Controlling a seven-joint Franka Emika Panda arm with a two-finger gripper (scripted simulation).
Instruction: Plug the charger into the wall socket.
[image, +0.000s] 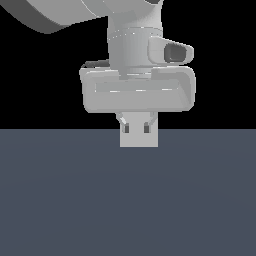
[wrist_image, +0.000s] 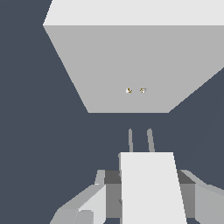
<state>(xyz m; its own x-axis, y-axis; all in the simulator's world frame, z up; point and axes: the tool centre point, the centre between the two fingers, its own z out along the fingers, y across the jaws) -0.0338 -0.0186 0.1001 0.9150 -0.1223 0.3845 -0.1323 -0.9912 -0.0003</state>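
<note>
The charger (wrist_image: 148, 188) is an off-white block clamped between my fingers, and its two thin prongs (wrist_image: 140, 140) point at the wall socket (wrist_image: 131, 65). The socket is a light-grey upright panel with two tiny holes (wrist_image: 135, 90) near its centre. A gap of floor separates the prong tips from the panel, and the prongs line up slightly to one side of the holes. My gripper (wrist_image: 146, 192) is shut on the charger. In the exterior view the gripper (image: 136, 131) hangs low, with the socket (image: 139, 141) standing behind it. There the charger blends into the panel.
A dark blue-grey floor (image: 60, 200) stretches all around. The arm and its wide hand (image: 137, 90) fill the upper part of the exterior view.
</note>
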